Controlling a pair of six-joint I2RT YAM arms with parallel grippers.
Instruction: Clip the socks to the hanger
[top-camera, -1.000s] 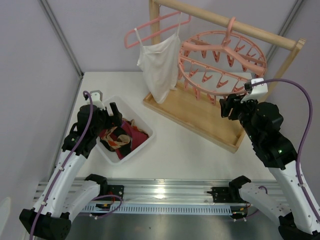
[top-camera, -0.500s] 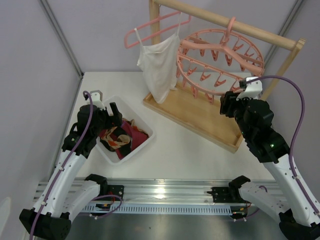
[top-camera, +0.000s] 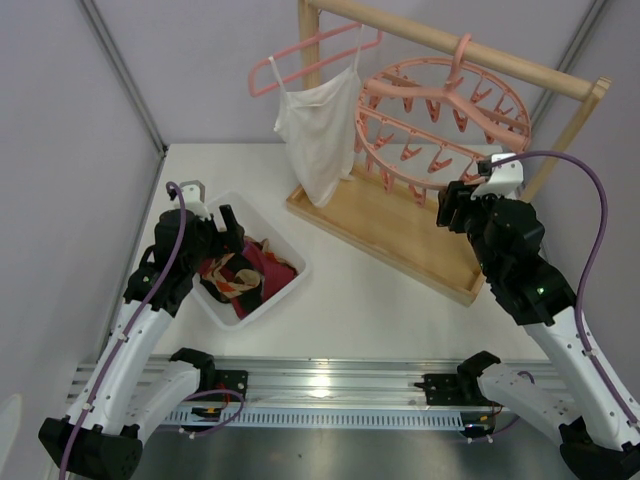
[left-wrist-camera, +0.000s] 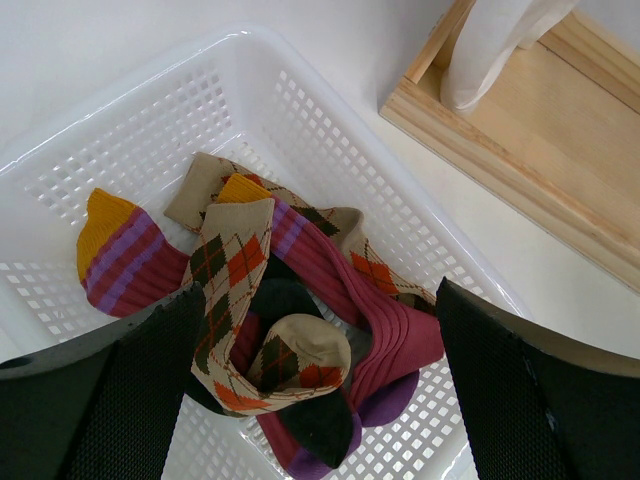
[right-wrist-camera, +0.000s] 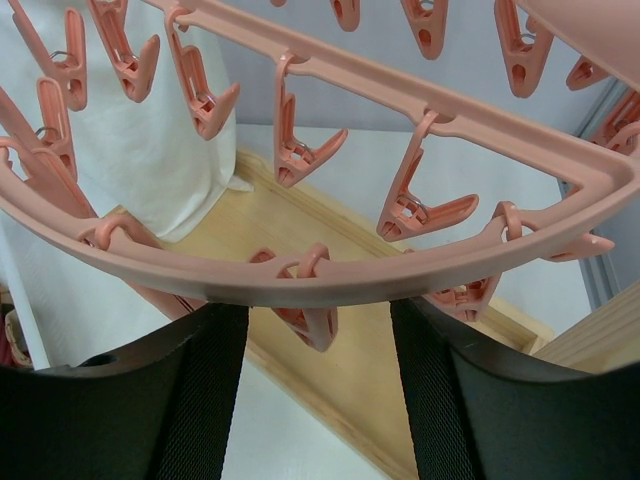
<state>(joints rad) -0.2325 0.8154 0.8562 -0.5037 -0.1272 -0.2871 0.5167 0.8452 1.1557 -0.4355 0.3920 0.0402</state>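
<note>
Several socks (left-wrist-camera: 262, 330) lie tangled, partly burying one another in the basket (left-wrist-camera: 150, 140).

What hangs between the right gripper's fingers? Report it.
One pink clip of the hanger hangs between the right gripper's fingers, touching neither; the right wrist view shows it.

The basket (left-wrist-camera: 150, 140) runs off the left and bottom edges of the left wrist view, and a dark sock (left-wrist-camera: 310, 425) lies mostly buried under the argyle socks (left-wrist-camera: 225, 270). In the right wrist view the hanger (right-wrist-camera: 330, 285) leaves both sides and covers the top of one clip (right-wrist-camera: 305, 320). From above, the right end effector (top-camera: 452, 205) is too small to show whether it touches the hanger.
</note>
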